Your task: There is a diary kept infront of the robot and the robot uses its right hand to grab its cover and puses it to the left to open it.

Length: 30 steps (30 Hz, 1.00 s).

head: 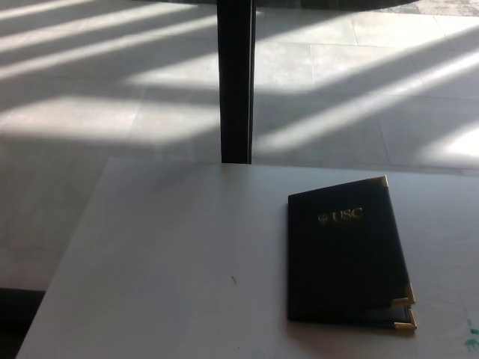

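Diary (346,254) lies closed on the table (172,254), out toward four o'clock of the tabletop as I look down on it, its spine on the left and its free edge on the right, where the brass corners (406,308) catch the light. Neither robot hand shows at all, so I cannot say whether the fingers are apart or together; nothing is touching the cover yet. Going from the biggest worry down: the table is smooth and pale, and the diary sits flat on it with nothing to brace it, so a push to the left that catches the whole book instead of only the cover would likely slide it toward nine o'clock and leave it shut. Beyond the far edge, at twelve o'clock, a dark post (236,78) stands on the sunlit floor (90,82); it looks well apart and I doubt it matters. Next, the cover looks stiff and a little lifted at the five o'clock corner, which is the natural place to hook a finger, but thick fingers could pinch the pages along with it, or slip off the brass tip. Smallest of all, the gold lettering (342,216) sits near the top, and the low light and long shadows may make the thin free edge hard to judge.
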Available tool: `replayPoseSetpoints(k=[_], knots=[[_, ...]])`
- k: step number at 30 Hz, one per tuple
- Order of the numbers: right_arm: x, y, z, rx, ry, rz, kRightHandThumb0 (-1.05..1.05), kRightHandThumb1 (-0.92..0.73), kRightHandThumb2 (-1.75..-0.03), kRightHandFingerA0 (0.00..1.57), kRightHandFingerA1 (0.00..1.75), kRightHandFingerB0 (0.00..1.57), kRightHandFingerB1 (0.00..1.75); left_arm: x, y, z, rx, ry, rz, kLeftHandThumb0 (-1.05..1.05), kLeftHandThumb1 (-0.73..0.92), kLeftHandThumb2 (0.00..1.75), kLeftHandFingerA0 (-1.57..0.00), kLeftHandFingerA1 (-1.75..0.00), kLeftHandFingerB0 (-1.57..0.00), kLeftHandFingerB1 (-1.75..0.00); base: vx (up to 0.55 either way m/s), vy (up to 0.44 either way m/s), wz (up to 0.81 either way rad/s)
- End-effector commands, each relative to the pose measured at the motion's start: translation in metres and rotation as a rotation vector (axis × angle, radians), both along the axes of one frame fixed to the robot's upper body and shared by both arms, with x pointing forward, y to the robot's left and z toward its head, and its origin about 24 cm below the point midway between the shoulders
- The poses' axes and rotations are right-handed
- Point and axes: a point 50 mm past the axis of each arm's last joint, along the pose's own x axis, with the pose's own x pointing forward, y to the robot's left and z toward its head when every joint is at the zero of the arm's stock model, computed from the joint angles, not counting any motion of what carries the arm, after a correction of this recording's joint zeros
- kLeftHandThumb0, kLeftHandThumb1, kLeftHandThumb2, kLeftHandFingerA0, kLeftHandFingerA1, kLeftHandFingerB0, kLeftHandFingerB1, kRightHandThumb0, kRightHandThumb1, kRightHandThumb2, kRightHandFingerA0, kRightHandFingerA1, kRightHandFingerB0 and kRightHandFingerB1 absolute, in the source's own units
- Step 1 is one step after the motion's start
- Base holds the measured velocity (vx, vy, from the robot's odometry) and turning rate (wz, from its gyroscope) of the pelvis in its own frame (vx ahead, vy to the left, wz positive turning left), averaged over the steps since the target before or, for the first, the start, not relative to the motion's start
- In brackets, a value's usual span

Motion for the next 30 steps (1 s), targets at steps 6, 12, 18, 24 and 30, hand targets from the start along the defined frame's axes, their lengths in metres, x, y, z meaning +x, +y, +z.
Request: replayPoseSetpoints(k=[6,12,18,24,30], knots=[[-0.026,-0.064,0.08,0.212,-0.602,-0.64,-0.77,-0.92,-0.88,0.57,1.26,0.4,1.11,-0.005,0.046,0.028,-0.157,-0.309,0.576,-0.81,0.92,0.96,-0.3,-0.92,-0.17,-0.69,0.0,0.0,0.0],[-0.026,-0.074,0.102,0.197,-0.712,-0.725,-0.75,-0.92,-0.87,0.55,1.3,0.37,1.13,-0.01,0.046,0.026,-0.161,-0.311,0.608,-0.82,0.87,1.15,-0.33,-0.9,-0.22,-0.72,0.0,0.0,0.0],[-0.015,-0.084,0.128,0.204,-0.836,-0.786,-0.74,-0.75,-1.22,0.67,1.06,0.44,0.88,-0.01,0.048,0.027,-0.167,-0.314,0.609,-0.81,0.88,1.16,-0.34,-0.89,-0.22,-0.72,0.0,0.0,0.0],[0.006,-0.093,0.166,0.169,-0.936,-0.813,-0.83,-0.74,-1.18,0.67,1.13,0.33,0.87,-0.01,0.048,0.027,-0.169,-0.32,0.62,-0.81,0.87,1.15,-0.32,-0.88,-0.22,-0.71,0.0,0.0,0.0],[0.035,-0.085,0.208,0.122,-0.994,-0.75,-0.86,-0.92,-0.69,0.84,1.02,0.43,1.0,-0.011,0.048,0.027,-0.164,-0.315,0.611,-0.82,0.87,1.17,-0.33,-0.87,-0.22,-0.7,0.0,0.0,0.0]])
